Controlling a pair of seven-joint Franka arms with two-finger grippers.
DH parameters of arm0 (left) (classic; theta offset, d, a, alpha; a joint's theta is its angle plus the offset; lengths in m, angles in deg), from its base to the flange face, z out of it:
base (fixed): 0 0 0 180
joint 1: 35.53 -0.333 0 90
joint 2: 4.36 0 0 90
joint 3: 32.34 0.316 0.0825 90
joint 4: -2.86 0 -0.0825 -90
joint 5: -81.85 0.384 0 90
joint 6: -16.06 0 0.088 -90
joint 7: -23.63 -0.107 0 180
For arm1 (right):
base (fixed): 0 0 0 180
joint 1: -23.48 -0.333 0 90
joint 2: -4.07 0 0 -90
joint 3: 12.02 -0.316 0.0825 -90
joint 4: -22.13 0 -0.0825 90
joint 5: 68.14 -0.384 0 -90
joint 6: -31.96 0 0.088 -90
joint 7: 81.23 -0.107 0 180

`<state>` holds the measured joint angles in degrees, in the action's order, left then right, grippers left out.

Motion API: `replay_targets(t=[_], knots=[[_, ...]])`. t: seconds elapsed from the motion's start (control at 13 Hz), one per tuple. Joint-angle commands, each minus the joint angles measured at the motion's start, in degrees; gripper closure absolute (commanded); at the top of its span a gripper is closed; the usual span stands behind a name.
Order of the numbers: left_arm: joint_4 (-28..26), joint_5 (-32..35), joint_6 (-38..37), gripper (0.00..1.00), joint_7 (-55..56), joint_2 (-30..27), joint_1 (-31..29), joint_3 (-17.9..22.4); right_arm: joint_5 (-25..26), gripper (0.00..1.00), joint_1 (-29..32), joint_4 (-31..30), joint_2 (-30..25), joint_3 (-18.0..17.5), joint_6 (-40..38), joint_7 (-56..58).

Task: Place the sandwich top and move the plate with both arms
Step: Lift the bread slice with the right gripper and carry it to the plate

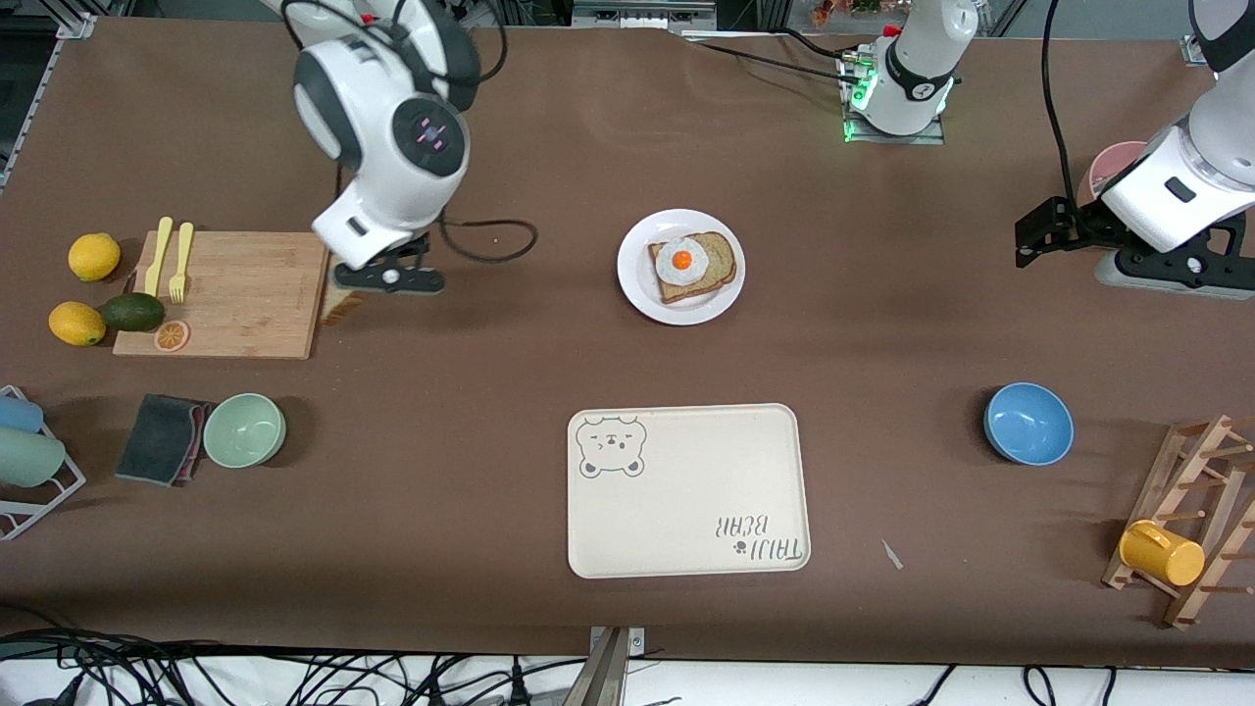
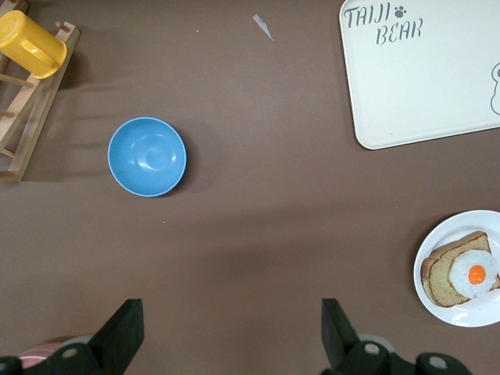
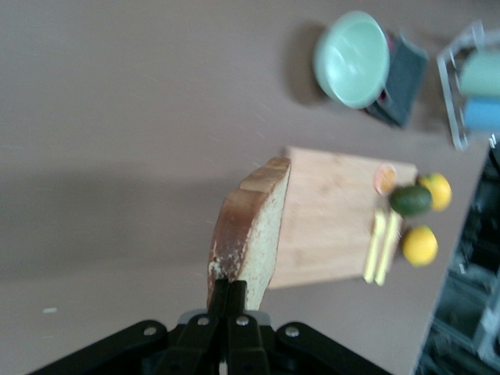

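The sandwich top (image 3: 250, 234), a brown-crusted bread slice, hangs edge-on from my right gripper (image 3: 232, 291), which is shut on its crust. In the front view that gripper (image 1: 377, 284) is over the table just off the cutting board's edge, with the slice (image 1: 343, 309) showing below it. The white plate (image 1: 637, 294) sits mid-table and carries a bread slice with a fried egg (image 1: 691, 265). My left gripper (image 1: 1037, 235) waits open at the left arm's end of the table. In its wrist view the left gripper (image 2: 232, 316) holds nothing, and the plate (image 2: 437, 308) is off to one side.
A wooden cutting board (image 1: 235, 294) with forks, lemons and an avocado lies at the right arm's end. A green bowl (image 1: 244, 429), a cream bear tray (image 1: 686, 490) and a blue bowl (image 1: 1028, 423) lie nearer the front camera. A rack with a yellow mug (image 1: 1162, 552) stands by the blue bowl.
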<state>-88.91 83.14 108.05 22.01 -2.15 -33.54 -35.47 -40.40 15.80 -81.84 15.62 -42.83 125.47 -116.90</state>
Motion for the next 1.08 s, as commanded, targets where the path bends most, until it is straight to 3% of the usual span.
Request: replay_targets(t=[0.0,0.23,0.38,0.69,1.0], knots=[[1.94,-0.68,-1.47,0.00,-0.84,0.78,-0.32,0.15,1.95,1.00,-5.48,2.63,1.98,-1.10,2.20,-1.41],[1.94,-0.68,-1.47,0.00,-0.75,0.78,-0.32,0.15,10.73,1.00,-15.05,3.07,4.52,-1.10,2.90,-1.76],[1.94,-0.68,-1.38,0.00,-0.84,0.78,-0.23,0.06,9.96,1.00,-16.05,9.80,9.77,-1.27,4.57,-6.40],[1.94,-0.68,-1.47,0.00,-0.84,0.78,-0.32,0.15,10.84,1.00,-24.21,26.32,24.19,-0.39,1.43,-9.75],[1.94,-0.68,-1.47,0.00,-0.84,0.78,-0.32,0.15,10.40,1.00,-29.31,37.94,32.90,-0.30,2.37,-17.47]])
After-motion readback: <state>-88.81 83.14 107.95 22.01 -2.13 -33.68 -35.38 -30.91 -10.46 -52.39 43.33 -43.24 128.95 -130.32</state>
